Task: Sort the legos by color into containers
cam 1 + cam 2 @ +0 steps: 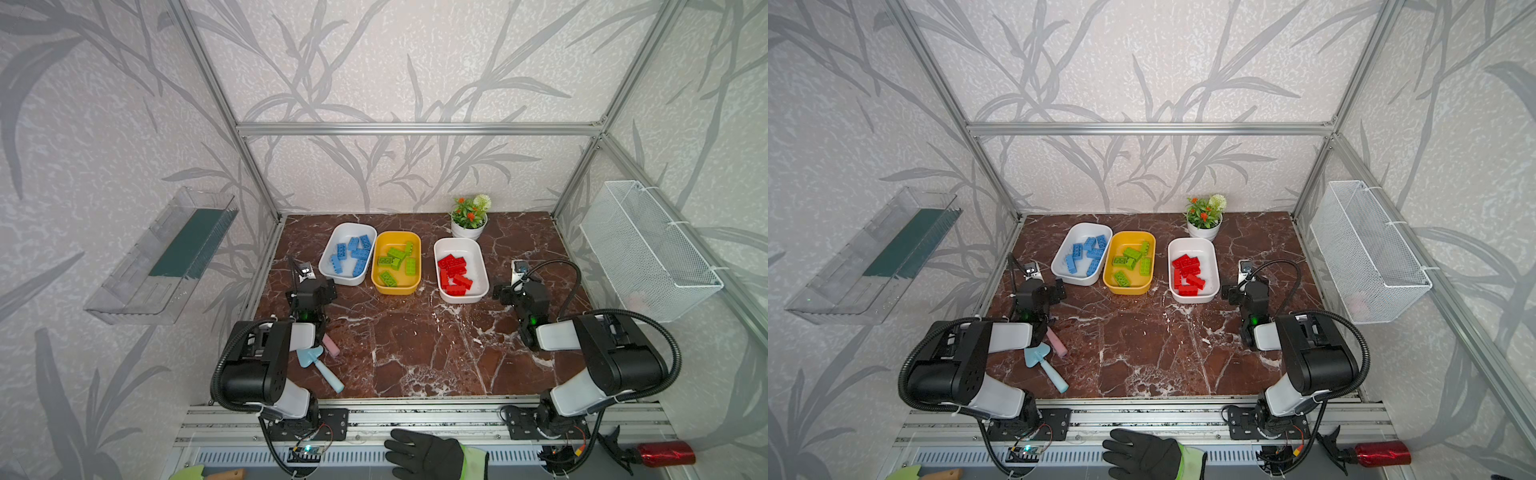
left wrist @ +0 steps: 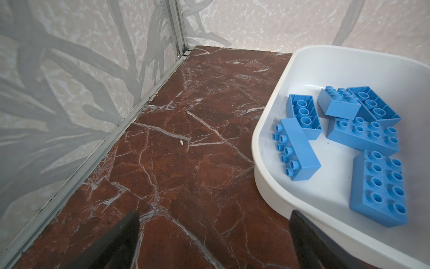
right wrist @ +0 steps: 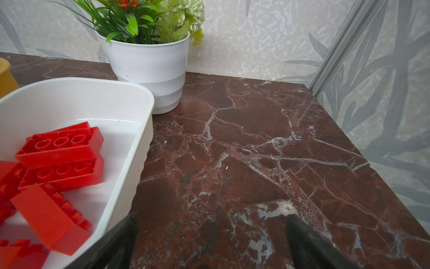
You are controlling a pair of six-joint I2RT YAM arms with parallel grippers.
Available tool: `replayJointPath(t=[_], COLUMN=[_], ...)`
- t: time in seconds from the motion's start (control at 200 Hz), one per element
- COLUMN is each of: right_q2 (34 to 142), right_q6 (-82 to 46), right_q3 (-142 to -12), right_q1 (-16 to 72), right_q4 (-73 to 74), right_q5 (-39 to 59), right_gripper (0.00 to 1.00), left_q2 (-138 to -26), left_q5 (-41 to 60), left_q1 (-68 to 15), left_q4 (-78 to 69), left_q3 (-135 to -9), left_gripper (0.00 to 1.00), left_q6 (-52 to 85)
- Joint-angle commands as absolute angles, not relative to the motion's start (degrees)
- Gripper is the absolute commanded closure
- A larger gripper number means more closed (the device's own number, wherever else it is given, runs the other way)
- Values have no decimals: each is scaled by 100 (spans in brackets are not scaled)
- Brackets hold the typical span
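Blue legos (image 1: 352,254) in left white tub (image 1: 345,279); green legos (image 1: 395,262) in yellow tub (image 1: 395,289) close beside it; red legos (image 1: 455,272) in right white tub (image 1: 476,262), set apart, just before flower pot (image 1: 467,230). All three tubs toward back of desk (image 1: 415,345). Left hand (image 2: 214,215) spread wide, pinching nothing, low beside left white tub's outer near corner. Right hand (image 3: 211,216) spread wide, empty, low over desk just beside right white tub. Teal shovel (image 1: 318,365) at desk's near left.
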State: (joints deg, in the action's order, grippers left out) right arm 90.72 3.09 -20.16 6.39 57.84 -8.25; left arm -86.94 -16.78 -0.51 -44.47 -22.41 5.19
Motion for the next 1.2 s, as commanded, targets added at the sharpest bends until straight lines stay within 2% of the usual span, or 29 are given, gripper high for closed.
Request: replayJointPath(t=[0.0, 0.36, 1.194], right_q2=[9114, 9091, 9118], right_q6=[275, 420, 433], right_q3=[-2048, -2127, -2170], right_q1=[626, 633, 650], right_q4=[5820, 5643, 5586], right_q5=[-790, -433, -427], right_gripper=[1, 1, 1], left_q2=[-8688, -8691, -8687], left_q5=[-1646, -1647, -1645], left_q1=[-24, -26, -22], left_q4=[-4555, -4561, -4570], left_q3=[-2340, -2338, -2340], left_gripper=[1, 1, 1], left_q6=[535, 530, 536])
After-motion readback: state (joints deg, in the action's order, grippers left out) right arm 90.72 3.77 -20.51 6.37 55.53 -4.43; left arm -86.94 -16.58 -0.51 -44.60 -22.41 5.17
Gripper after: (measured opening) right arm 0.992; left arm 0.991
